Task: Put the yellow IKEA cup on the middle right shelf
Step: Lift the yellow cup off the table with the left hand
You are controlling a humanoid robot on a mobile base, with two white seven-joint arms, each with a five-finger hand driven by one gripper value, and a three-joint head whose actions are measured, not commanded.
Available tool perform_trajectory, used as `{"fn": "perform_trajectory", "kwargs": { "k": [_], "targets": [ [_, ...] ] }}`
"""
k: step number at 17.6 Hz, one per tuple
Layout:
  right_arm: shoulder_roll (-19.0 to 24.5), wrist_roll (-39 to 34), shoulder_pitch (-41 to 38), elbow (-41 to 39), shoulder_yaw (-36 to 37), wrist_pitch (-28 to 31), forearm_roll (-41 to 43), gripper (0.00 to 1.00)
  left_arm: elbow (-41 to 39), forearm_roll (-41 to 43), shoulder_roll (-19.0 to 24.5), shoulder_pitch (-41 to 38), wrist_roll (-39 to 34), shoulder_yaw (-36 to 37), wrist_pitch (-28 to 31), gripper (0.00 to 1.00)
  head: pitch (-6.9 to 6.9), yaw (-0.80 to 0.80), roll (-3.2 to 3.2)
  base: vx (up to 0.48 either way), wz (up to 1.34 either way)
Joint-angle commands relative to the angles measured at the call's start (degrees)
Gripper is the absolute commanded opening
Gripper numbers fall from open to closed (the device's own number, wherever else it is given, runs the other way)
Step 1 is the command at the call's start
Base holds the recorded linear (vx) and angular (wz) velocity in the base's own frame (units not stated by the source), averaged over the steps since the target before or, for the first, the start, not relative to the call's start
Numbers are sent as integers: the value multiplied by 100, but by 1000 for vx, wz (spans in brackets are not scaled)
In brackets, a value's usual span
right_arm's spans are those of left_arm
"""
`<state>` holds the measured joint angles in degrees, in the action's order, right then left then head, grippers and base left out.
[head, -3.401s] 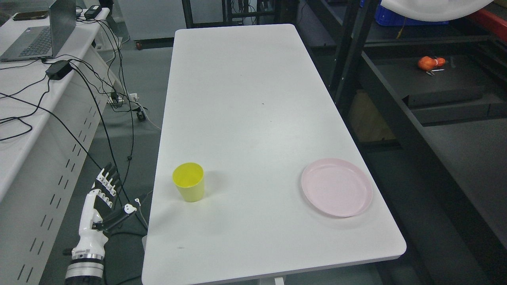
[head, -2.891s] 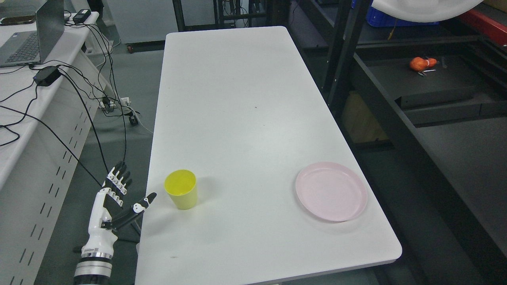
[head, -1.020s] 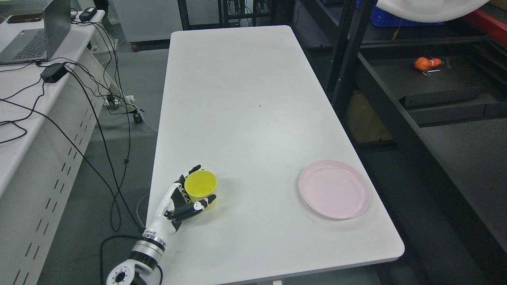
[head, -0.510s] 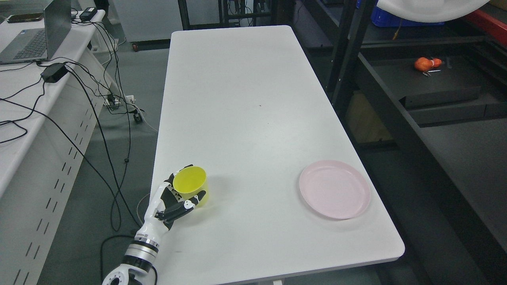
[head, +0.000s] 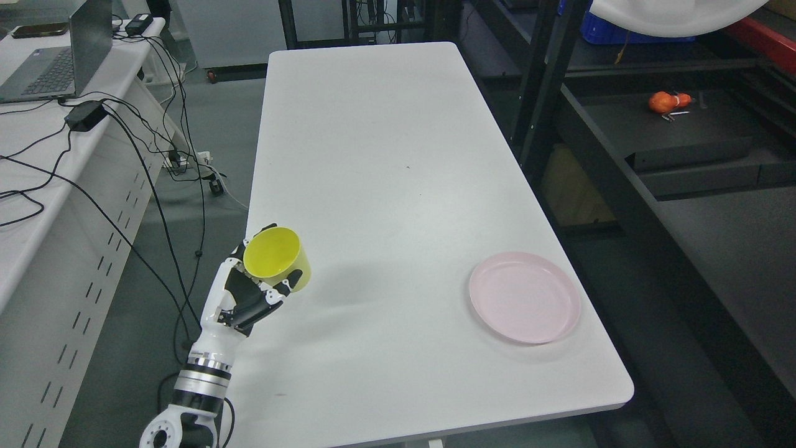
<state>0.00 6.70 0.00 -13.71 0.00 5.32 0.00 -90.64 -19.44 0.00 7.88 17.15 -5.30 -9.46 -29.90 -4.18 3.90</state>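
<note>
Cup (head: 273, 259), yellow: pinched in my left robot hand (head: 245, 298), tilted, lifted off the surface (head: 385, 186) near its left edge. I advise holding it level, clearing the pink plate (head: 524, 305), carrying it right toward the dark shelf (head: 690, 134).

A lab: laptop (head: 46, 59), trailing cables (head: 155, 155), black racking (head: 541, 81).

One yellow cup (head: 273, 259), one pink plate (head: 525, 305), one white desk (head: 385, 155) under them. One robot hand (head: 239, 302) showing. Off to the side: one laptop (head: 46, 59), one orange thing (head: 664, 101) on the dark shelf (head: 684, 130).
</note>
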Motion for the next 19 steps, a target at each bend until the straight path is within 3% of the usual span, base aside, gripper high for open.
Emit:
{"fn": "perform_trajectory", "kwargs": {
  "k": [1, 13, 19],
  "targets": [
    [-100, -2, -79, 0, -97, 4, 141, 99, -806, -42, 100, -6, 8, -120, -3, 0, 0, 0, 0, -18, 5],
    [-100, -2, -79, 0, -97, 4, 141, 99, -1008, -42, 100, 12, 8, -111, -3, 1, 0, 0, 0, -126, 126],
    [-100, -2, -79, 0, -97, 4, 141, 99, -1000, -42, 100, 47, 8, -111, 6, 1, 0, 0, 0, -191, -493]
  ]
}}
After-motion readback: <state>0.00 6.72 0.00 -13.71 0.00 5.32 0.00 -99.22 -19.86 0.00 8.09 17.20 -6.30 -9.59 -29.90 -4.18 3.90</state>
